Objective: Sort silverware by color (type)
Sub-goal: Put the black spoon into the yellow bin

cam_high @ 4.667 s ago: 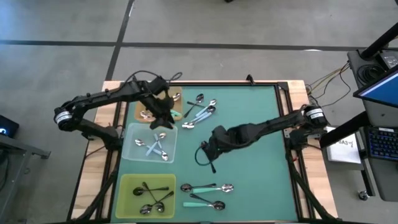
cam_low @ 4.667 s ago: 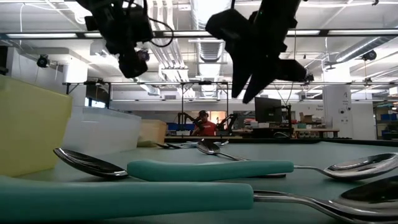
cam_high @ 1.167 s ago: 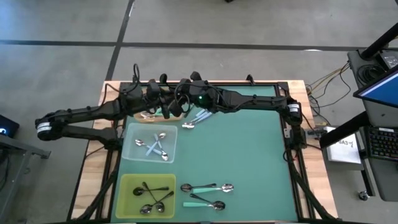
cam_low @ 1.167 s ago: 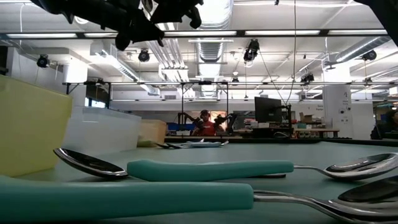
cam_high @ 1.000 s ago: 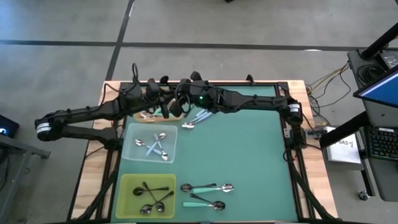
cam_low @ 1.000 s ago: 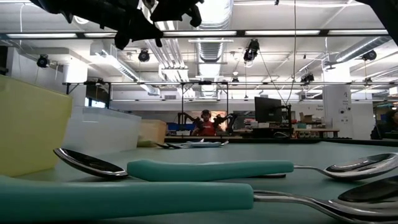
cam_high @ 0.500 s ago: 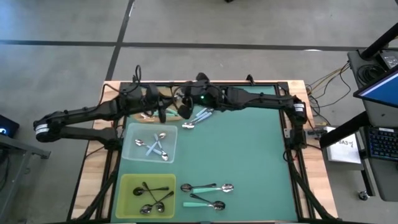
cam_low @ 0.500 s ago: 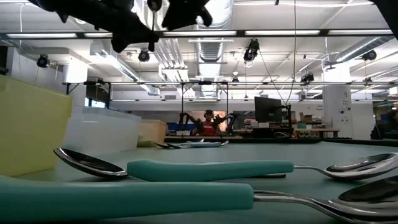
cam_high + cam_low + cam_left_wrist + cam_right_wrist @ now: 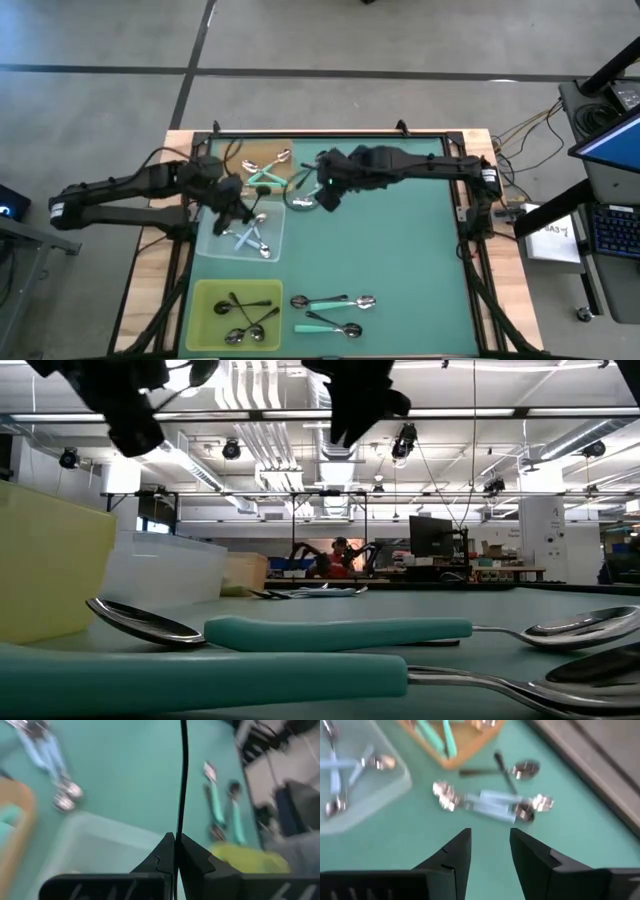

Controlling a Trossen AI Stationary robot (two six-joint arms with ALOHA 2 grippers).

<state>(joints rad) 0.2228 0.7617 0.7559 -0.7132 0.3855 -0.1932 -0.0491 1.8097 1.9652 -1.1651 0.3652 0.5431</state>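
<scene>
Three trays sit along the table's left side in the high view. The wood tray (image 9: 262, 172) at the far end now shows a teal spoon (image 9: 262, 178) that was covered by both arms a second ago; the right gripper (image 9: 322, 192) has pulled back over the mat just beside it, having handed a black spoon to the left gripper. The left gripper (image 9: 232, 203) has shifted from the wood tray to over the clear tray (image 9: 240, 228), which holds pale-blue spoons (image 9: 248, 236). The yellow tray (image 9: 236, 312) holds black spoons (image 9: 243, 320). Loose on the mat: a small cluster (image 9: 305, 198) by the right gripper and two teal spoons (image 9: 330, 312) near the yellow tray.

Low view: both arms hang high; the two teal spoons (image 9: 330, 632) lie up front.

Left wrist: fingers (image 9: 165, 857) pressed together, a black spoon's thin handle between them, clear tray below.

Right wrist: fingers (image 9: 455, 852) moderately parted, empty, above pale-blue spoons (image 9: 492, 802) and a black spoon (image 9: 502, 770) left unsorted.
</scene>
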